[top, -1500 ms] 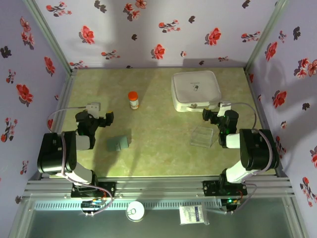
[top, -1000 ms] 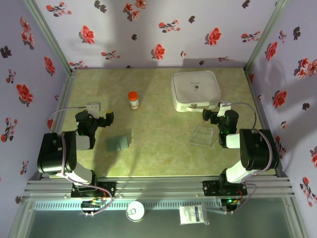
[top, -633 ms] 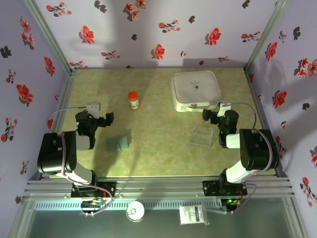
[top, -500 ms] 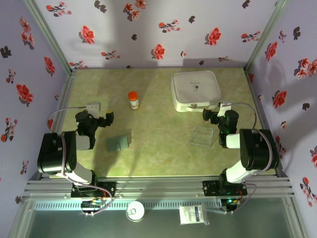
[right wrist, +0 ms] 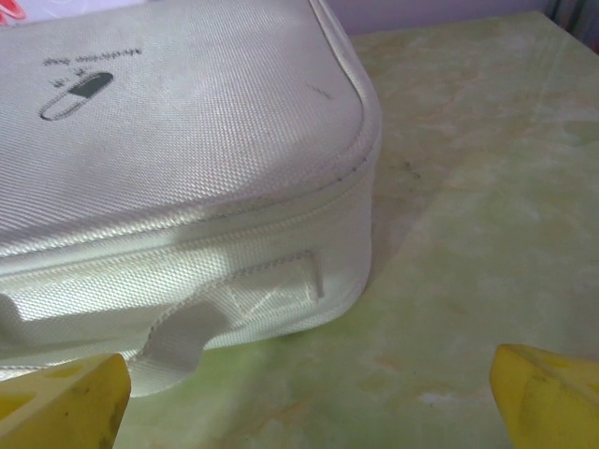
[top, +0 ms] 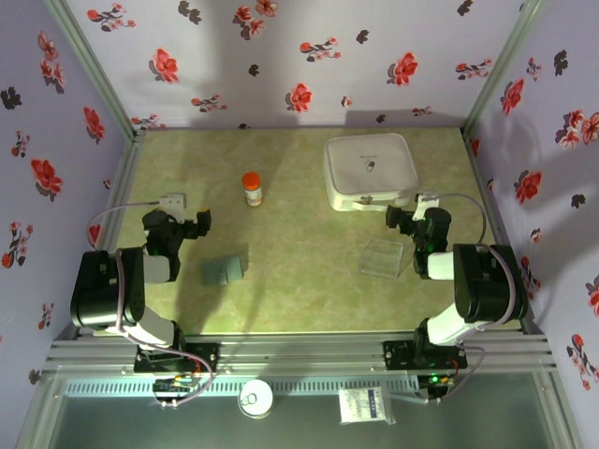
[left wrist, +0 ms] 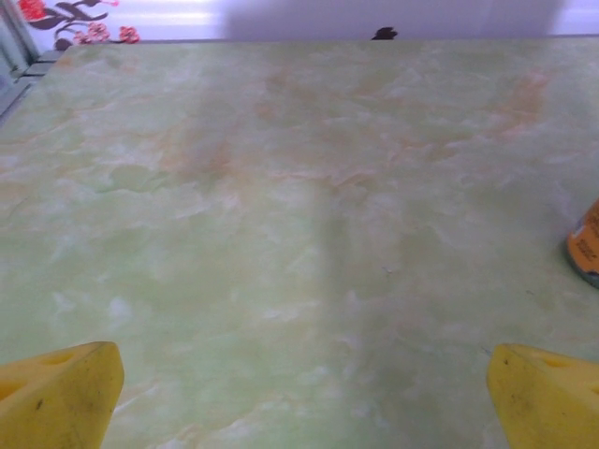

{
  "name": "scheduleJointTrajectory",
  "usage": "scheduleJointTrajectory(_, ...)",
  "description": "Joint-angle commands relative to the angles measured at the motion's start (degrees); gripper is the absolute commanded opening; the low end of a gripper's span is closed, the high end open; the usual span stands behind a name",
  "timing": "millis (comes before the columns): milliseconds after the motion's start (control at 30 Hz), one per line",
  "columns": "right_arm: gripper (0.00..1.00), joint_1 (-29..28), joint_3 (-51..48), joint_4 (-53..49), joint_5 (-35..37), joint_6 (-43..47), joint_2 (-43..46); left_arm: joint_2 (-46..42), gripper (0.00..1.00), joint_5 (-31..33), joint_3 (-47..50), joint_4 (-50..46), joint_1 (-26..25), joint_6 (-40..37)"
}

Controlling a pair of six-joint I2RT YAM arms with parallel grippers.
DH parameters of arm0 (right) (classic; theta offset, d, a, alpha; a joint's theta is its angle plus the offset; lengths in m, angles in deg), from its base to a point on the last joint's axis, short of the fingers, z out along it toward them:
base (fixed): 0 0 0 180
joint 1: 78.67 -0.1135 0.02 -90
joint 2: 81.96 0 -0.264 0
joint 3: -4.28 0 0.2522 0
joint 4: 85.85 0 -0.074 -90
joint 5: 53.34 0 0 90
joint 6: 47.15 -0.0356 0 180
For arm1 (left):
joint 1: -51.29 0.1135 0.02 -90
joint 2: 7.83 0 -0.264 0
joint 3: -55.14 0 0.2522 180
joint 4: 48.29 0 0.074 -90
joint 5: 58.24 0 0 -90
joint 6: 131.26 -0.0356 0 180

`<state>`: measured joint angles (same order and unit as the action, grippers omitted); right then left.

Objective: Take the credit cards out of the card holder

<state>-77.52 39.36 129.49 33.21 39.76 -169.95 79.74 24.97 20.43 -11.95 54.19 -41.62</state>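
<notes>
Top external: holder (top: 223, 270) near left tool (top: 178, 225).

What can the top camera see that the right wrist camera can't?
The top camera takes in the grey-blue card holder, the orange-capped bottle, a flat clear case and the left claw. The right wrist camera is close enough to make out a pill drawing and a strap handle. Both share the white bag those belong to, the green table and the open right claw.
</notes>
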Motion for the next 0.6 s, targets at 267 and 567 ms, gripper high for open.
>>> scheduleJointTrajectory(267,0.98,-0.66,8.42,-32.6,5.35,-4.78,17.38,-13.4,1.0,22.15,-8.31,-25.36,-5.98,7.67)
scheduleJointTrajectory(567,0.82,-2.26,15.52,-66.71,1.41,-16.12,30.45,-20.63,1.0,17.17,-22.73,-61.73,-8.51,21.45)
